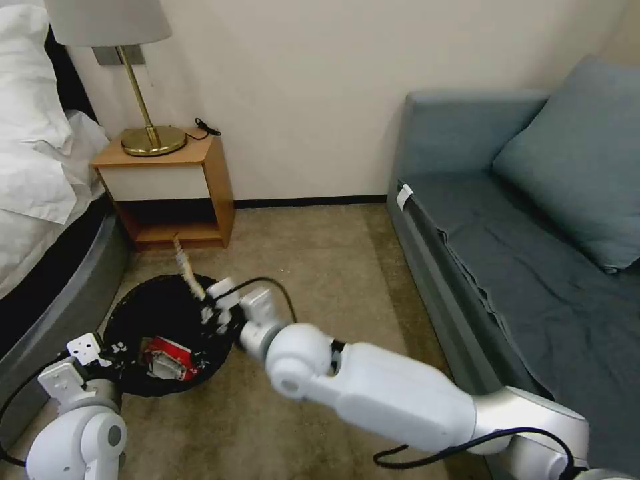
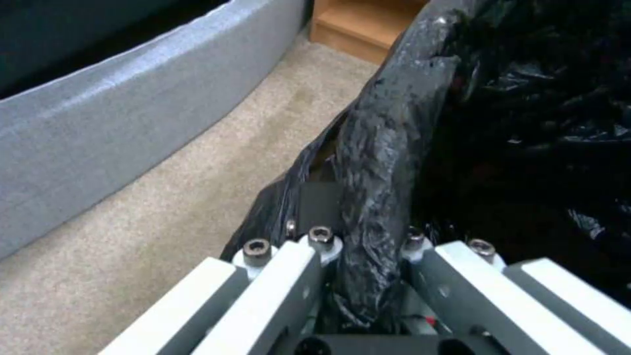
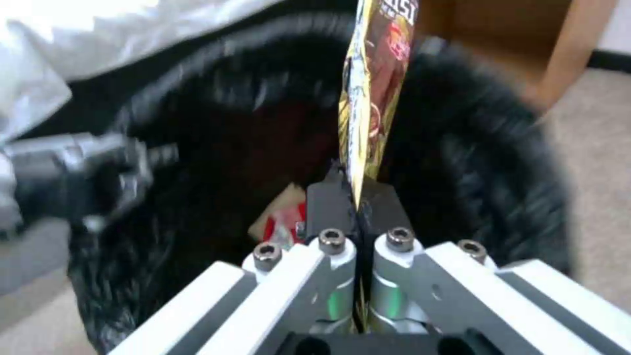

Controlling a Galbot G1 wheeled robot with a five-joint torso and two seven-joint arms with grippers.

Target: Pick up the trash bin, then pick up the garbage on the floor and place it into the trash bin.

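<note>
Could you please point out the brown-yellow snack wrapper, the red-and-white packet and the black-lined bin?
Dark brown-yellow snack wrapper (image 3: 373, 93), right wrist view, printed face above the pads.
Red-and-white crumpled packet (image 1: 168, 358), head view, red top.
Round trash bin with black bag (image 1: 133, 303), head view, liner's inner wall.

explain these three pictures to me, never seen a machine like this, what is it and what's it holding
It is a wheeled robot with two arms, each ending in a claw. The wide picture comes from a camera on its head; the other two come from cameras on its wrists. The left claw is shut on the rim of the trash bin, which is lined with a black bag. The right claw pinches a brown-yellow snack wrapper above the bin's opening. A red-and-white packet already lies inside. Around are beige carpet, a nightstand and a sofa.
</note>
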